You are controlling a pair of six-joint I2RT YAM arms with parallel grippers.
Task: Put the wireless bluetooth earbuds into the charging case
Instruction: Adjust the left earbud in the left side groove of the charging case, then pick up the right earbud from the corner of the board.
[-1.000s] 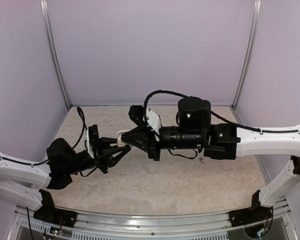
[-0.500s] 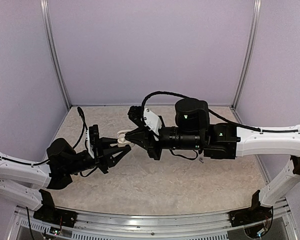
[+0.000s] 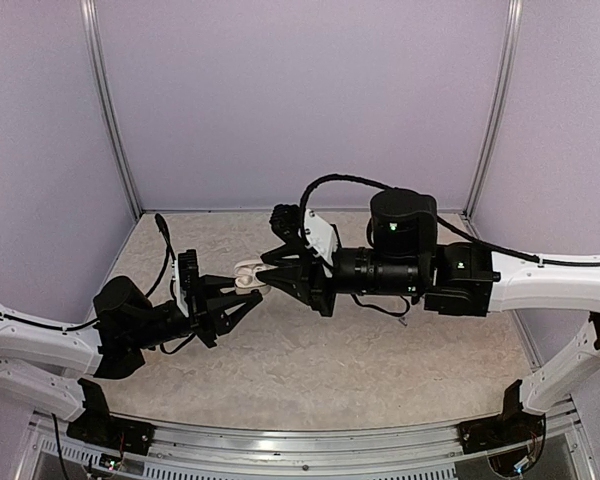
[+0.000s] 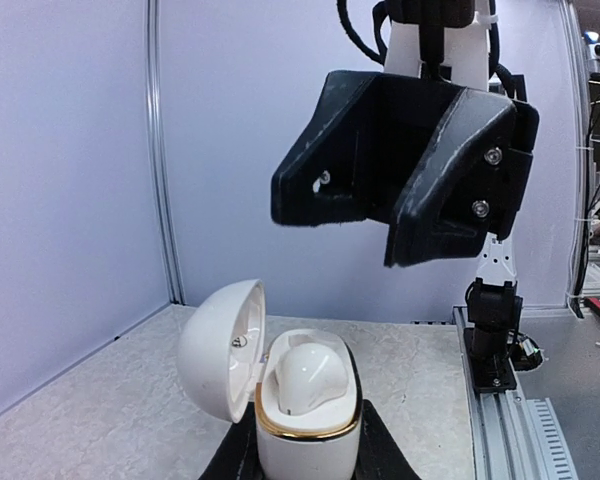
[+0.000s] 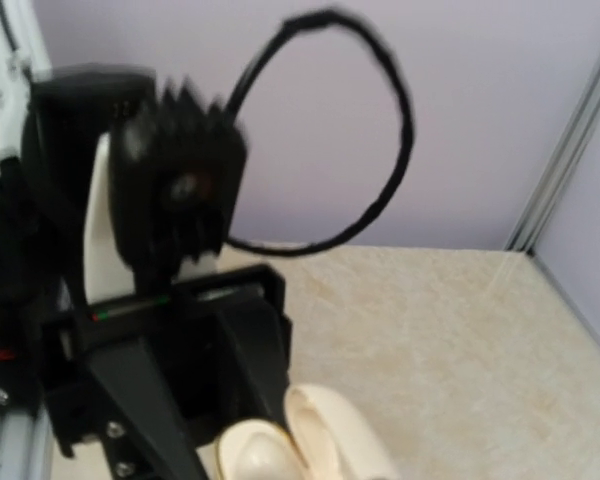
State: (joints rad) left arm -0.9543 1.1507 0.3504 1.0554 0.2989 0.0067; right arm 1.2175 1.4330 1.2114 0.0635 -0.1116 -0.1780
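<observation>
**Right arm draws back from the open case**

Since the earlier frame, the right arm (image 3: pixel 380 270) has slid toward the right side of the worktop (image 3: pixel 380 380). Its jaws still reach in over the right part of the charging case (image 3: pixel 247 277).

In the top view, the left arm (image 3: pixel 130 322) reaches in low from the left. Its jaws are clamped on the base of the case. The two arms face each other nose to nose near the middle of the worktop, with the case between them.

In the left wrist view, the case stands upright between the left jaws, its lid (image 4: pixel 220 345) swung open to the left. One earbud (image 4: pixel 305 375) sits seated in the gold-rimmed body. The right jaws hang above the case and to its right, apart from it. Whether they are parted or together I cannot tell from this angle. A metal rail (image 4: pixel 500 430) runs along the worktop's edge on the right.

The right wrist view is blurred. The left arm's black wrist fills the left half, and a black cable (image 5: pixel 400 120) loops over it. The pale case shows at the bottom edge, lid and body side by side.
</observation>
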